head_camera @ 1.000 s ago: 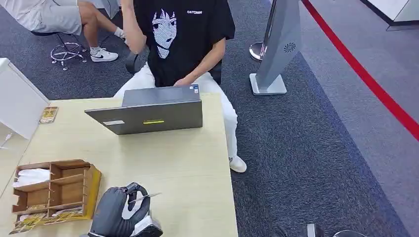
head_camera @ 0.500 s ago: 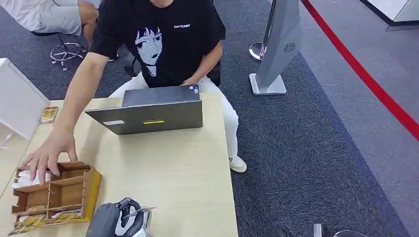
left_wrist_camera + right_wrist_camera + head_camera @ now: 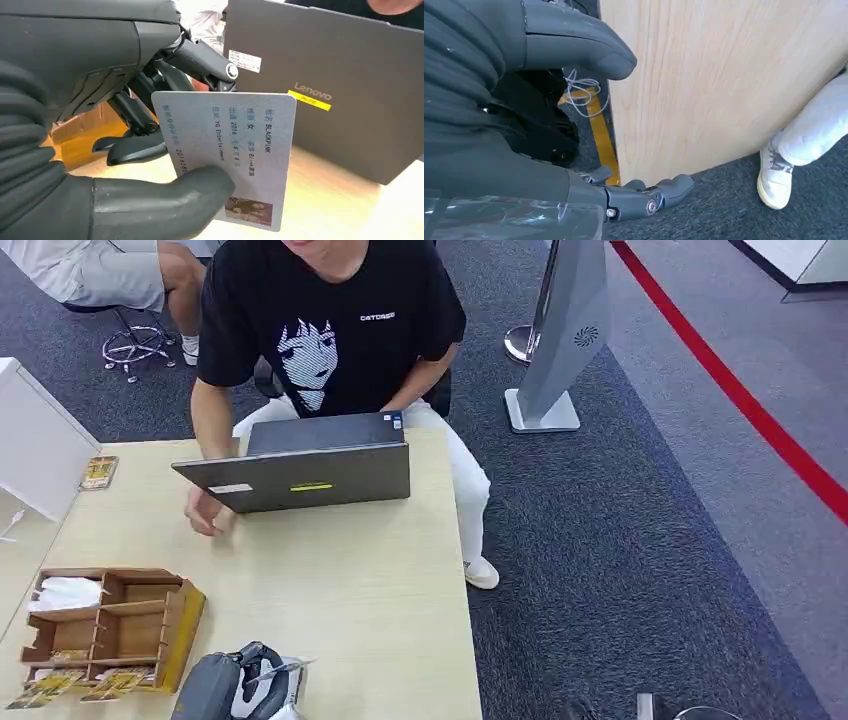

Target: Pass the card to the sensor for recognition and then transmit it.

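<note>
My left hand [image 3: 243,691] is low at the near edge of the table [image 3: 350,580]. It pinches a pale ID card [image 3: 287,669] between thumb and fingers. In the left wrist view the card [image 3: 235,150] stands on its short edge with printed text and a small photo. The thumb [image 3: 165,205] presses its face, and the dark fingers [image 3: 200,57] are behind it. The card faces the back of a grey Lenovo laptop [image 3: 325,75]. My right hand [image 3: 574,125] hangs beside the table's side panel [image 3: 704,75] with fingers apart and nothing in it.
A person in a black T-shirt [image 3: 330,325] sits behind the laptop [image 3: 310,475], one hand [image 3: 205,515] resting on the table beside it. A wooden divided box [image 3: 110,630] with cards stands near left. A white slanted unit [image 3: 35,445] and a small card [image 3: 98,472] lie far left.
The person reached to the wooden box, straightened it, then drew the hand back beside the laptop. My left hand sank lower with the card and is still moving.
</note>
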Tool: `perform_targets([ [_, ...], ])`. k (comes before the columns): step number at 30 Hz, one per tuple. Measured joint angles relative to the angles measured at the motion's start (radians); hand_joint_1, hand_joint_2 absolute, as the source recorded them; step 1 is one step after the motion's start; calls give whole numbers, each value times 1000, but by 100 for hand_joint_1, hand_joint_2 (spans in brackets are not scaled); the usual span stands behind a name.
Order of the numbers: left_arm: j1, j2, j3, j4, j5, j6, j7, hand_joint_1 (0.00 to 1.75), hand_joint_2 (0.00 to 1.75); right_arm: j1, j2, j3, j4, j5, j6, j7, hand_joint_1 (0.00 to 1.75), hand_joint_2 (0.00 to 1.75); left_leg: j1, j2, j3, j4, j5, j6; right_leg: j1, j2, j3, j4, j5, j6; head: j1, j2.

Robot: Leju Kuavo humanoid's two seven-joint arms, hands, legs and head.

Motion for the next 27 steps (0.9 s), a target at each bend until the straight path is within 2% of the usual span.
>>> perform_targets([
  [4, 14, -16, 35, 1, -53, -3, 19, 175, 175, 2, 0, 0, -6, -2, 0, 3, 0, 175, 0, 0, 0, 0, 0, 0, 0, 0, 0, 0, 0, 0, 0, 0],
  [7, 32, -46, 93, 8, -107, -25, 21, 175, 175, 4, 1, 2, -14, -6, -2, 11, 0, 175, 0, 0, 0, 0, 0, 0, 0, 0, 0, 0, 0, 0, 0, 0],
  [13, 64, -172, 294, 27, -246, -111, -70, 175, 175, 25, 5, 23, -38, -20, -15, 20, 0, 175, 0, 0, 0, 0, 0, 0, 0, 0, 0, 0, 0, 0, 0, 0],
  [17, 73, -240, 394, 43, -300, -133, -109, 175, 175, 30, 6, 28, -48, -26, -15, 22, 0, 175, 0, 0, 0, 0, 0, 0, 0, 0, 0, 0, 0, 0, 0, 0],
  [22, 79, -301, 470, 58, -338, -147, -137, 175, 175, 37, 7, 39, -56, -31, -16, 25, 0, 175, 0, 0, 0, 0, 0, 0, 0, 0, 0, 0, 0, 0, 0, 0],
  [27, 81, -333, 509, 67, -346, -149, -145, 175, 175, 40, 7, 43, -60, -31, -16, 29, 0, 175, 0, 0, 0, 0, 0, 0, 0, 0, 0, 0, 0, 0, 0, 0],
])
